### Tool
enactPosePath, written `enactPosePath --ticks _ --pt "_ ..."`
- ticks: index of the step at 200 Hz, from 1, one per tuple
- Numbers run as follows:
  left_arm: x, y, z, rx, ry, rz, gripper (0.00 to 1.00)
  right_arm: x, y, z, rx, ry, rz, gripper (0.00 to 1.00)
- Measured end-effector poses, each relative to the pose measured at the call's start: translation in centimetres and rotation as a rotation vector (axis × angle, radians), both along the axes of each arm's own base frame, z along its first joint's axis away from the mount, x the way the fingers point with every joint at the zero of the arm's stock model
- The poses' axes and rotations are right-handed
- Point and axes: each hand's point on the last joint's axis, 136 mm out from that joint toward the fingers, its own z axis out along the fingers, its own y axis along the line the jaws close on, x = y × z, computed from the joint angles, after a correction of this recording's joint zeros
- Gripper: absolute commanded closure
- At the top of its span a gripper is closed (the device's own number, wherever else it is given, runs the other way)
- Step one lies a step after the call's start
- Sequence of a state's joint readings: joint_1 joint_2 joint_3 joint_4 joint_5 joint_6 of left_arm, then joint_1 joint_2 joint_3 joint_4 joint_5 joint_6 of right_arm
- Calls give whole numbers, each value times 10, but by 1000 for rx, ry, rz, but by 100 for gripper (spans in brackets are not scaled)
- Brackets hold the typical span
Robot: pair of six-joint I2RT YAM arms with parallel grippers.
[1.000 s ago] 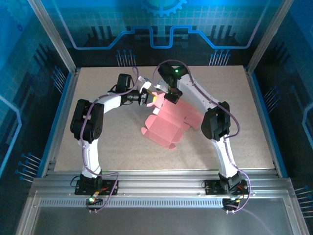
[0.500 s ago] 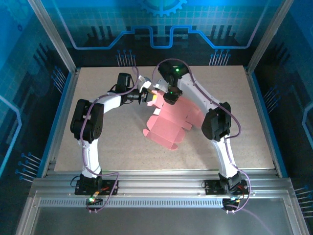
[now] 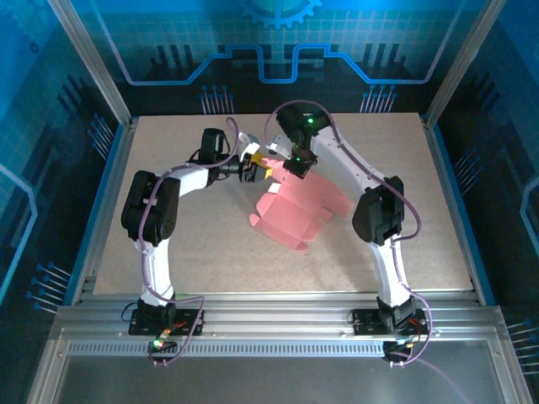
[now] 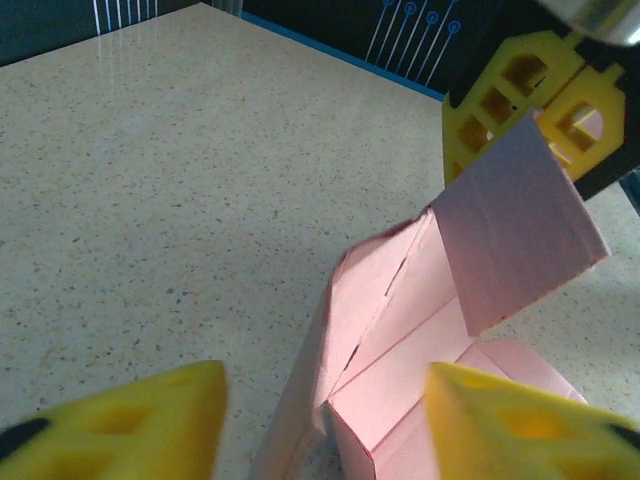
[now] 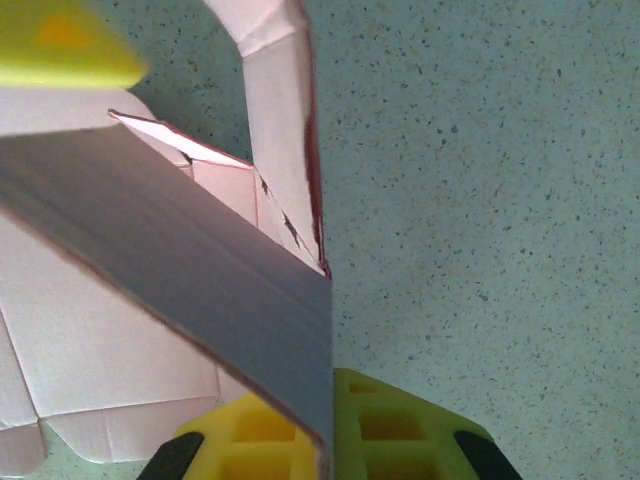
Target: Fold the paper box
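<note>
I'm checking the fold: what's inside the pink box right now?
Inside the box only its own pink panels show, nothing lying in it. The raised flap, pinched by the right tool, covers the far corner, so that part cannot be seen.

The left arm (image 3: 181, 181) rises from its base, bends at the elbow and reaches forward and inward, with the wrist nearly level. The left jaws stand apart, their 2 yellow fingers (image 4: 130, 425) spread wide and pinching nothing. The paper box (image 4: 400, 330) lies ahead of them and partly between them. The right arm (image 3: 366, 210) arches higher, its forearm sweeping inward and its wrist tipped down. The right jaws are closed on a raised flap of the paper box, whose edge runs between their 2 fingers (image 5: 400, 430). The 2 sets of jaws are close but apart.
</note>
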State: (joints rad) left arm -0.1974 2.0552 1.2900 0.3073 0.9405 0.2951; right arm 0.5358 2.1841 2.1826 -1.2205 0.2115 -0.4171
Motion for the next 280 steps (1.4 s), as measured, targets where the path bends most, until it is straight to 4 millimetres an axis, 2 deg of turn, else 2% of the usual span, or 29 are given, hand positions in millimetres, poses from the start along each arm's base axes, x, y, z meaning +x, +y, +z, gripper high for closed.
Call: enactPosePath --ticks 20,44,65,72,87,92,102,111,177,199,221,228,245,251,271,280 --pt "-8 1 -4 -1 -23 -13 26 -2 -6 2 -18 -28 5 100" --pt "-11 2 -1 16 -72 -25 32 -4 -12 5 -26 -75 23 100" --pt "-14 3 11 28 -147 -32 59 -8 -14 11 -31 -136 71 100" --pt "-15 3 15 27 -176 -38 64 -11 -14 12 -32 -152 88 100" --pt "-14 2 21 20 -227 -48 86 -14 -11 17 -24 -181 115 100" --pt "-15 1 22 17 -231 -51 90 -14 -10 18 -22 -188 122 100" --pt "-14 0 24 13 -255 -58 92 -12 -9 21 -18 -207 130 100" --pt "-14 1 25 13 -263 -56 100 -11 -9 22 -21 -217 132 100" --pt "-14 -4 22 62 -368 -75 100 -11 -13 19 -39 -238 148 100" --pt "-13 -6 22 77 -418 -80 100 -14 -13 18 -41 -239 158 82" --pt "-20 -8 16 77 -495 -85 100 -14 -9 19 -31 -242 173 79" --pt "-23 -9 12 73 -519 -89 100 -14 -8 19 -28 -247 175 74" --pt "-27 -10 8 60 -566 -96 100 -15 -5 19 -19 -246 182 73" --pt "-27 -11 7 54 -582 -99 100 -15 -4 19 -17 -245 183 69" --pt "-26 -12 11 42 -625 -103 100 -18 -4 15 -14 -236 188 67" --pt "-25 -12 13 39 -645 -105 100 -19 -4 15 -13 -232 185 62"
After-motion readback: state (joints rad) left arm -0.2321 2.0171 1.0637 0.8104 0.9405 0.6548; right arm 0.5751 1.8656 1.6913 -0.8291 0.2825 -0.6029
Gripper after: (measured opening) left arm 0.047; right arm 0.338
